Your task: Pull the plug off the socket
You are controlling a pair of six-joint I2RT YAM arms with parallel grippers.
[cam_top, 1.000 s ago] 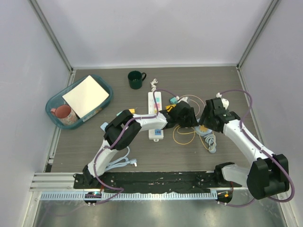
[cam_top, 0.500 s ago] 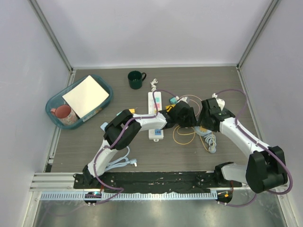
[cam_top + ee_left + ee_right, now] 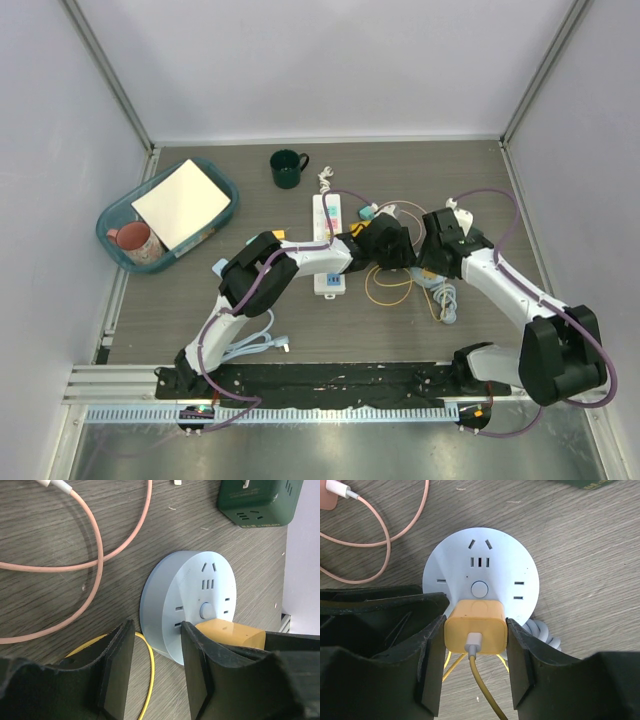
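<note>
A round pale-blue socket (image 3: 480, 570) lies flat on the table, with a yellow plug (image 3: 485, 615) and its yellow cable (image 3: 482, 690) pushed into its near side. My right gripper (image 3: 475, 630) is shut on the yellow plug, one finger on each side. My left gripper (image 3: 155, 670) is open; its right finger (image 3: 200, 675) stands against the socket's (image 3: 200, 600) rim beside the plug (image 3: 235, 632). In the top view both grippers, left (image 3: 403, 258) and right (image 3: 430, 260), meet over the socket and partly hide it.
A dark green adapter (image 3: 260, 500) and a pink cable (image 3: 95, 545) lie just beyond the socket. A white power strip (image 3: 326, 235), yellow cable loop (image 3: 385, 292) and coiled white cord (image 3: 446, 300) lie nearby. A green mug (image 3: 288, 168) and teal basket (image 3: 112, 218) stand farther left.
My right arm has shifted a little left toward the left gripper, bringing its wrist over the socket. The left arm has stayed in place.
</note>
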